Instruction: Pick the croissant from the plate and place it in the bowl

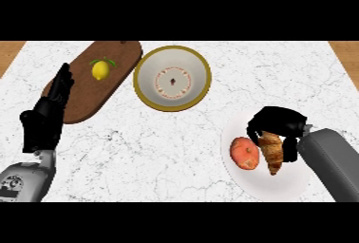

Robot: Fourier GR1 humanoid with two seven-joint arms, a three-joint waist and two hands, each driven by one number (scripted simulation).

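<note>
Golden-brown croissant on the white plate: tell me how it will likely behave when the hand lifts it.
The golden-brown croissant looks flaky, so it probably crushes easily under the black right hand curled over its top. Its long tapered shape may tilt if held by one end. It lies beside a round reddish fruit on the white plate, which may get nudged.

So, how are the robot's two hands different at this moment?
The right hand is over the white plate with its fingers curled round the top of the croissant, next to a red fruit. The left hand holds nothing. Its fingers are straight and point up, and it rests at the left, partly over the wooden board with the lemon. Both hands are black, on grey forearms.
</note>
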